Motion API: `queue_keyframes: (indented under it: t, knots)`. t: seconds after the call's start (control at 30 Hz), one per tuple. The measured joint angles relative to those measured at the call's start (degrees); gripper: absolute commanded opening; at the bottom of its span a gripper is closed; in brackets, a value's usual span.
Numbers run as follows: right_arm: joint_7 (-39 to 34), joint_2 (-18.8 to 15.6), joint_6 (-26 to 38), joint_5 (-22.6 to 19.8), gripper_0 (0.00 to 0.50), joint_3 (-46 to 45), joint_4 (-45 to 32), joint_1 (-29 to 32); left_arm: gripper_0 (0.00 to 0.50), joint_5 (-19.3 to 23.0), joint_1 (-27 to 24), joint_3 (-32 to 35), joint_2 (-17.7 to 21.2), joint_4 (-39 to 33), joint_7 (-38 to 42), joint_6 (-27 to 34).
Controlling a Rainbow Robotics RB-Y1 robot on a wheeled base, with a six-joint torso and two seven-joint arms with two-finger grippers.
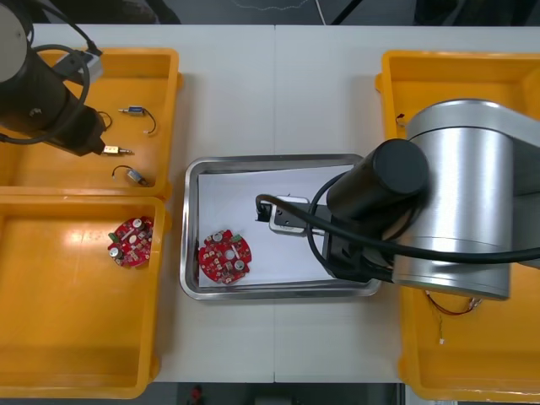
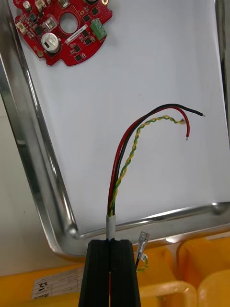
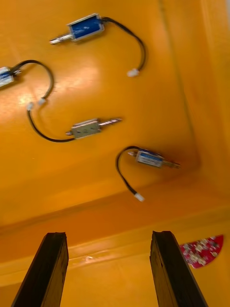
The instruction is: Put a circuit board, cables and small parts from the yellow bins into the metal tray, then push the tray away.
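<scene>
My right gripper (image 2: 110,249) is shut on the white sleeve of a red and yellow cable (image 2: 125,153). The cable's loose ends reach out over the white inside of the metal tray (image 2: 40,163). A round red circuit board (image 2: 62,26) lies in the tray beyond the cable; in the front view this circuit board (image 1: 225,257) is at the tray's (image 1: 192,181) lower left, with the right gripper (image 1: 264,207) over its right side. My left gripper (image 3: 109,268) hangs open over the upper left yellow bin (image 1: 164,63), above several small metal parts (image 3: 88,127) with black leads.
A second circuit board (image 1: 131,241) lies in the lower left yellow bin (image 1: 84,371). Small metal parts (image 1: 133,110) are scattered in the upper left bin. Two more yellow bins (image 1: 422,76) stand on the right, the nearer one holding a thin red cable (image 1: 456,308).
</scene>
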Motion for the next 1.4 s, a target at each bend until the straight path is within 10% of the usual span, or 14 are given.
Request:
queue_keyframes:
  t: [0.93, 1.0, 1.03, 1.07, 1.1, 1.4]
  knots:
    - [1.60, 2.87, -20.61, 1.15, 0.003, 16.17, 23.15, -0.19, 0.500, -10.46, -8.06, 3.34, -0.93, 26.87, 3.21, -24.02]
    - [1.60, 3.04, -20.61, 1.86, 0.271, 16.19, 23.20, -0.19, 0.500, -11.84, -8.92, 2.68, -1.25, 28.23, 8.49, -25.24]
    - [1.60, 3.14, -20.61, 2.44, 0.271, 16.19, 23.20, -0.19, 0.500, -12.48, -9.37, 2.06, -1.33, 28.96, 12.60, -25.93]
    - [1.60, 3.23, -20.61, 3.05, 0.448, 16.19, 23.20, -0.19, 0.500, -12.84, -9.79, 1.32, -1.38, 29.64, 16.83, -26.65]
    - [1.60, 3.33, -20.61, 3.52, 0.500, 16.19, 23.20, -0.20, 0.500, -12.96, -10.12, 0.62, -1.41, 30.16, 21.34, -27.21]
    - [1.61, 3.73, -20.61, 6.08, 0.500, 16.05, 23.13, -0.40, 0.500, -12.99, -11.28, -0.76, -2.70, 33.74, 39.84, -31.30]
